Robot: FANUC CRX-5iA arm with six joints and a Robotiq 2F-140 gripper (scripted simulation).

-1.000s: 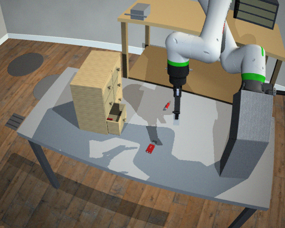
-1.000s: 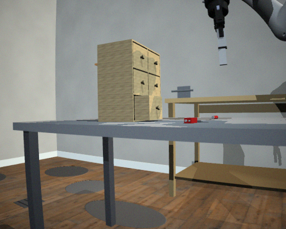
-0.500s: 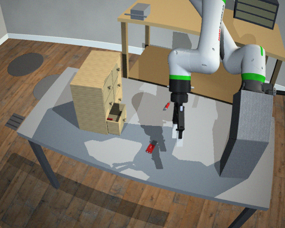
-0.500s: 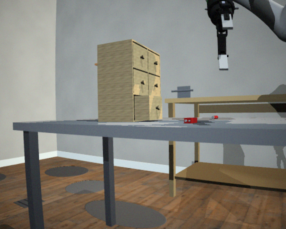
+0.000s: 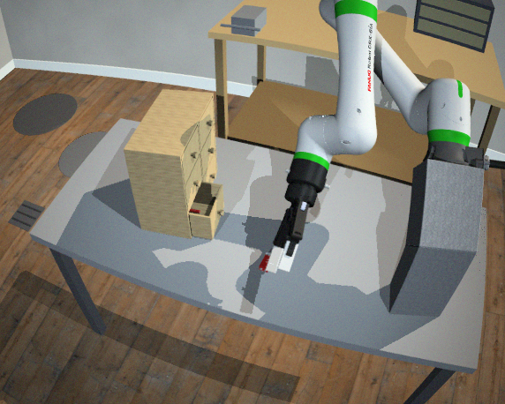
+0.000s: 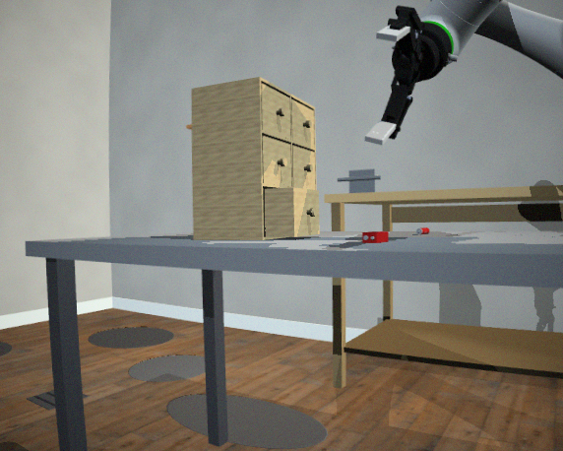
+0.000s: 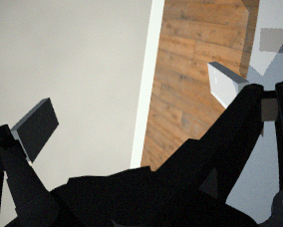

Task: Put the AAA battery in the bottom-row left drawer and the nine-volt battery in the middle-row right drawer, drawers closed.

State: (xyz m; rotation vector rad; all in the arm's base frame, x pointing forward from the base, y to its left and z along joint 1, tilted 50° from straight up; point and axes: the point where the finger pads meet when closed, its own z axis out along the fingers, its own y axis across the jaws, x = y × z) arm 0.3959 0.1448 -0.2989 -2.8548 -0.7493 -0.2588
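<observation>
The small wooden chest [image 5: 174,165] stands at the left of the grey table. Its bottom-left drawer [image 5: 207,211] is pulled partly out, with something red inside [image 5: 194,212]; the other drawers look pushed in. The red nine-volt battery [image 6: 375,237] [image 5: 264,263] lies on the table in front of the chest, and in the top view it is partly behind a finger. The small red AAA battery [image 6: 422,230] lies farther back; in the top view the arm hides it. My gripper [image 6: 389,84] is open wide and empty, tilted, high above the table. It also shows in the top view [image 5: 282,258]. The wrist view [image 7: 131,105] shows only wall and floor between the fingers.
A tall grey block [image 5: 446,229] carries the arm's base at the table's right end. Behind it stands a wooden table [image 5: 309,31] with a small grey box [image 5: 248,19] and a dark cabinet [image 5: 455,19].
</observation>
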